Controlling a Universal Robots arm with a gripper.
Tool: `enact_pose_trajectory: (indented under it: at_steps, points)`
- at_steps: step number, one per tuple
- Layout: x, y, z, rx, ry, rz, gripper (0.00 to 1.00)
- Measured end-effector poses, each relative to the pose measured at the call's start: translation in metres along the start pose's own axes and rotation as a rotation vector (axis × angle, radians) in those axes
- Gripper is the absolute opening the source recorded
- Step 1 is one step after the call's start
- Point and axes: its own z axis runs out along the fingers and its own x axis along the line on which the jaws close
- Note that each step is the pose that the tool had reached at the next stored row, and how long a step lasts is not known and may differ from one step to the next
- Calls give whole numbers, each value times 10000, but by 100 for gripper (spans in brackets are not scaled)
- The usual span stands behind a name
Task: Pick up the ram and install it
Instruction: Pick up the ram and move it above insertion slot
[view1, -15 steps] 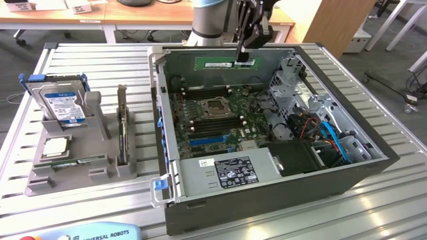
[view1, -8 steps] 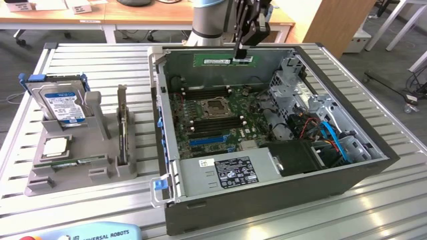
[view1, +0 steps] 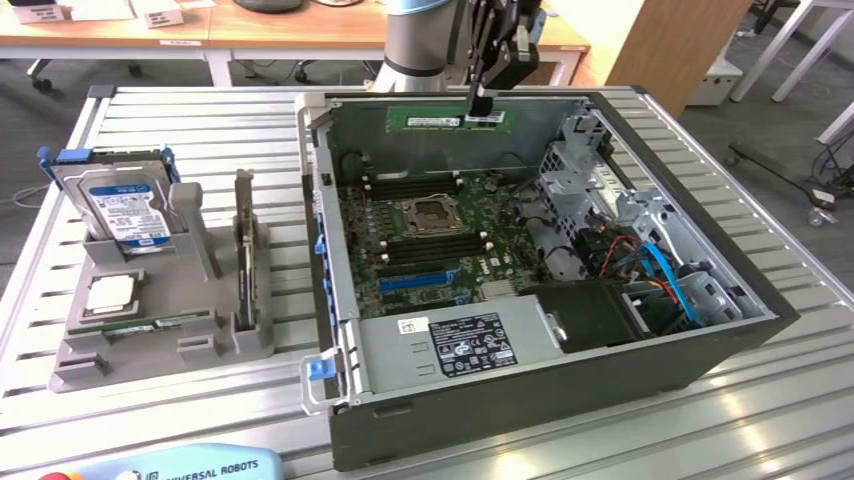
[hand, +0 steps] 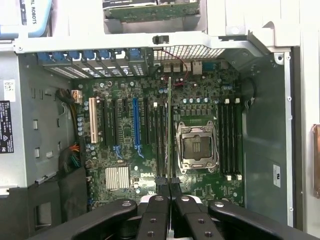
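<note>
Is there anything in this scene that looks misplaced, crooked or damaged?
Nothing looks damaged or spilled. The ram is simply not seated: the end effector is shut on it, holding it level above the open computer case.

The arm (view1: 416, 40) is running out past the exterior view's upper edge, and the pendant (view1: 200, 466) is getting cut off at the lower one. The gripper (view1: 478, 108) is covering part of the ram (view1: 441, 120), whose label print is coming out too small to read.
</note>
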Motion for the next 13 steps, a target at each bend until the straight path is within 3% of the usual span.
enact_pose_trajectory:
  at_steps: [5,13]
  points:
    - [0,-2,19,116,-8,-62,12]
    - [1,-2,61,120,-9,-107,12]
